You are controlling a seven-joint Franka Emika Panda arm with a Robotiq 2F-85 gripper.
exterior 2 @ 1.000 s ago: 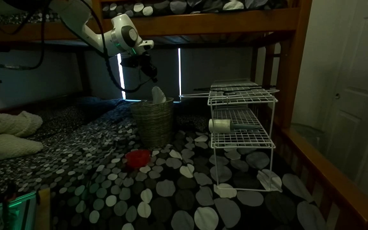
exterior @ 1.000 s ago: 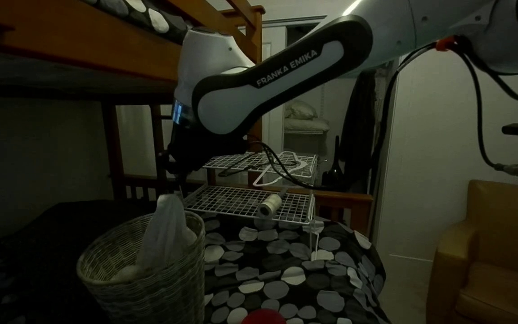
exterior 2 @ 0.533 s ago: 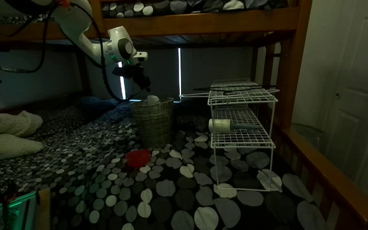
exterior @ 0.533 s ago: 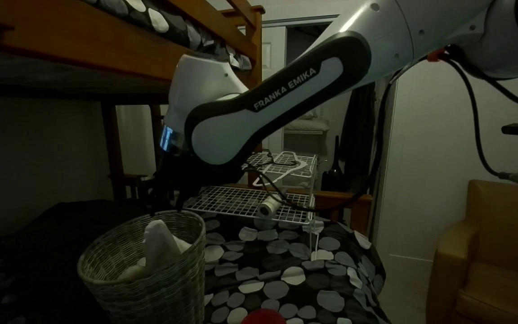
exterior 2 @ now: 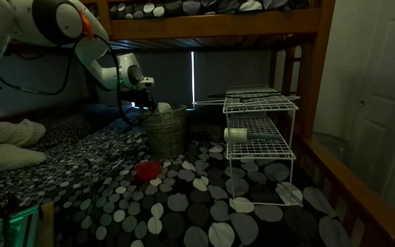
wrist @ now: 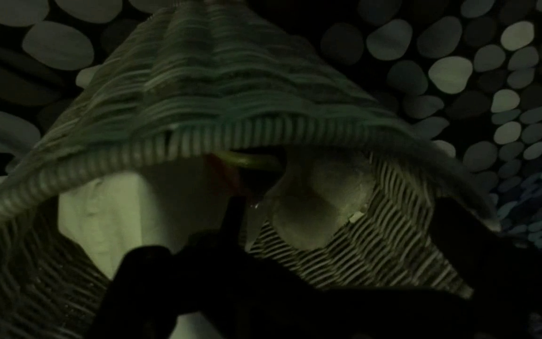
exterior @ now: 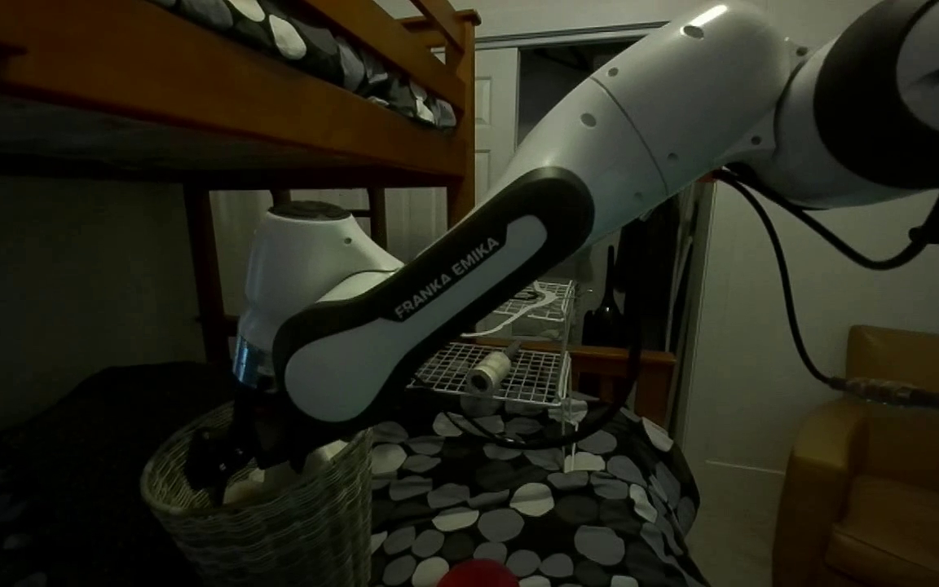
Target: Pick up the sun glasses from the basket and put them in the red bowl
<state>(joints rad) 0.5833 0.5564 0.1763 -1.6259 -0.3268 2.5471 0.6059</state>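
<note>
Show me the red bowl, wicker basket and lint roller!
Red bowl (exterior 2: 148,172), in an exterior view: on its side.
Wicker basket (exterior 2: 165,135), in an exterior view: on its woven wall.
Lint roller (exterior 2: 239,135), in an exterior view: on its pale roll.

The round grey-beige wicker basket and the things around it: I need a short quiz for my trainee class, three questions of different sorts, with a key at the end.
1. Multiple choice: on which level of the white wire rack does the white cylindrical roller with a grey handle lie? A) upper B) lower C) neither

2. True or false: the small round red bowl stands on the black-and-grey dotted bedspread, outside the round grey-beige wicker basket.

3. Fill in the missing word: in the wrist view, the black gripper has its jaws ____.

Key: 1. B. 2. True. 3. Open.
</note>
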